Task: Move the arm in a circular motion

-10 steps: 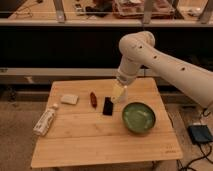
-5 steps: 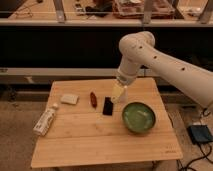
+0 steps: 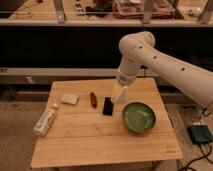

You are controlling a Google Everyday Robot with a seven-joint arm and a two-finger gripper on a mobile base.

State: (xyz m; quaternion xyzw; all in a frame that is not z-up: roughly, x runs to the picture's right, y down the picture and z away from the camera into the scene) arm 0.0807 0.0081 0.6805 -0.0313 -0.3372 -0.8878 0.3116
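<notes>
We log: arm [image 3: 150, 52] reaches over wooden table [image 3: 100, 145] | gripper [image 3: 118, 94] hangs just beside black flat object [image 3: 107, 106], near green bowl [image 3: 138, 117] | grip state: cannot tell

The wooden surface [image 3: 100, 145] carries a green bowl [image 3: 138, 117] at 3 o'clock and a white bottle [image 3: 45, 120] at 9; my gripper [image 3: 118, 94] is over its centre.

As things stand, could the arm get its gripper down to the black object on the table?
Probably yes. The arm holds its gripper just beside the black object, above the table, with nothing between them; the green bowl lies on the gripper's other side.
</notes>
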